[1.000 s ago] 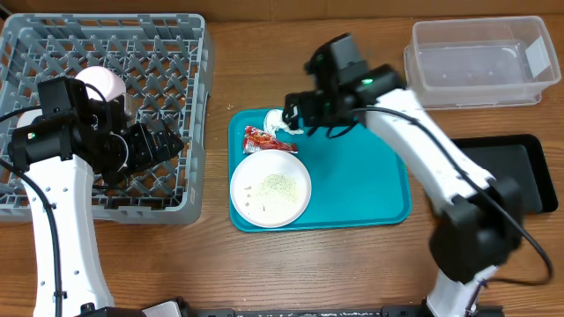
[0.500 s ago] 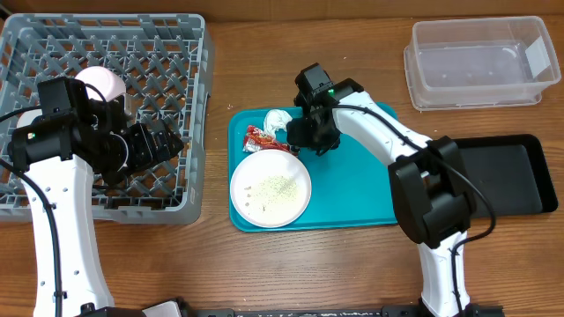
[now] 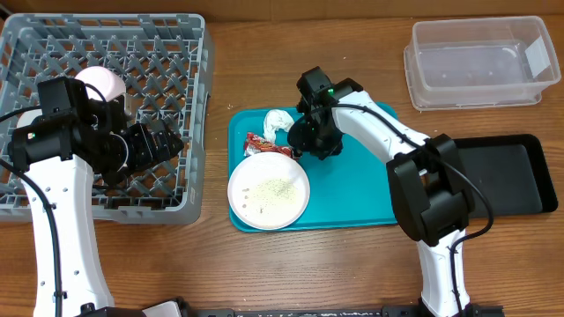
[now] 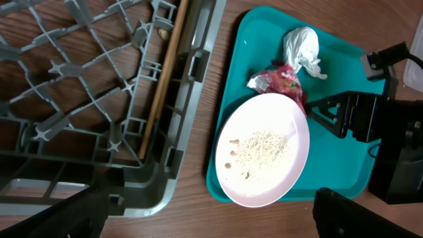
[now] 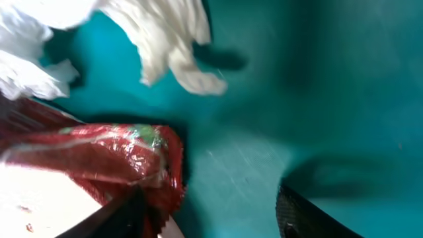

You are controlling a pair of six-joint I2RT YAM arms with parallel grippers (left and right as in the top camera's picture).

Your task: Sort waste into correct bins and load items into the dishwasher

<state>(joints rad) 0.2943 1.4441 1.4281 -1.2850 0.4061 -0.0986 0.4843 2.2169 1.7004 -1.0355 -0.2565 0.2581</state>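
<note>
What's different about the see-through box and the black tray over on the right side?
The clear tub is see-through with tall walls; the black tray is dark and shallow. The clear tub sits farther back; the black tray sits nearer the front. Both are rectangles, look empty, and lie to the right of the teal tray.

In my overhead view I see a wooden table, warm brown, with darker grain lines running left to right. The light on it is even, and the shadows are soft.
</note>
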